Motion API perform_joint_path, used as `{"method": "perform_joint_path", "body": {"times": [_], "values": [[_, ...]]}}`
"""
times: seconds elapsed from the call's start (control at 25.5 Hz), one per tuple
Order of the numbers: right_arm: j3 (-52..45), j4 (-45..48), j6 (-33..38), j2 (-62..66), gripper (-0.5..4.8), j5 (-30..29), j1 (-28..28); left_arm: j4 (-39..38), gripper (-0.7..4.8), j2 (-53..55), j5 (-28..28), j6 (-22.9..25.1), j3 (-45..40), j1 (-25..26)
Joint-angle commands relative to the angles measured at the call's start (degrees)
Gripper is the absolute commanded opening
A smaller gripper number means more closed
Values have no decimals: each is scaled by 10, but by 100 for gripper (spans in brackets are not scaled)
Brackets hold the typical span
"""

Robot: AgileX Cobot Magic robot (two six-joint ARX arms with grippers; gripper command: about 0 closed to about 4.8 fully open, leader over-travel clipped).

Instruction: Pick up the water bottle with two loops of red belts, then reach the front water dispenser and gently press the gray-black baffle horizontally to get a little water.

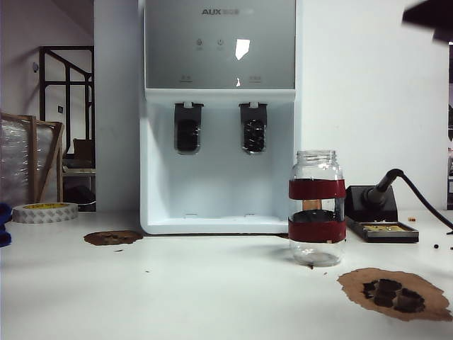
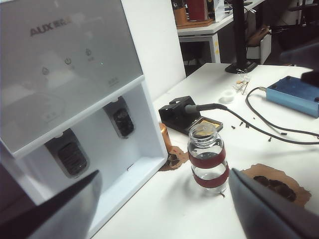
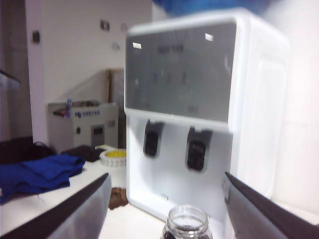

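Observation:
The water bottle, a clear jar with two red bands, stands upright on the white table just right of the water dispenser. The gray-black baffle is the right-hand paddle in the dispenser's bay. My left gripper is open and empty, well short of the bottle, which shows between its fingers. My right gripper is also open and empty, above and to the right of the bottle's mouth, facing the baffle. In the exterior view only a dark part of the right arm shows, at the upper right corner.
A soldering stand with its cable sits right of the bottle. A copper-brown cylinder stands behind the bottle. Brown scorch patches mark the table. A tape roll lies far left, a blue box far right.

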Motion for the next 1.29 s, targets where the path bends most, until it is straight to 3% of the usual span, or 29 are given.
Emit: {"method": "perform_joint_path", "body": {"times": [0.04, 0.2, 0.31, 0.43, 0.47, 0.51, 0.63, 0.7, 0.82, 1.29], "values": [[-2, 169, -10, 143, 363, -18, 1, 5, 409, 0, 0, 2, 3, 0], [10, 289, -16, 306, 363, -37, 1, 5, 410, 0, 0, 2, 3, 0], [47, 439, -14, 528, 363, -80, 21, 4, 410, 0, -1, 3, 3, 2], [92, 457, -37, 675, 360, -85, 36, 3, 409, 0, -3, 4, 3, 3], [104, 461, -38, 707, 335, -102, 36, 0, 410, 0, -3, 5, 3, 3], [105, 464, -38, 705, 336, -102, 36, 1, 409, -1, -3, 5, 3, 3], [102, 461, -50, 685, 479, -69, 36, -1, 409, 0, -7, 8, 3, 5], [102, 433, -65, 686, 479, -2, 36, -1, 409, 0, -12, 8, 3, 7], [102, 414, -67, 686, 479, 31, 36, -1, 409, 0, -12, 8, 3, 7], [104, 441, -68, 760, 479, 1, 36, 3, 400, 0, -13, 8, 3, 7]]}}
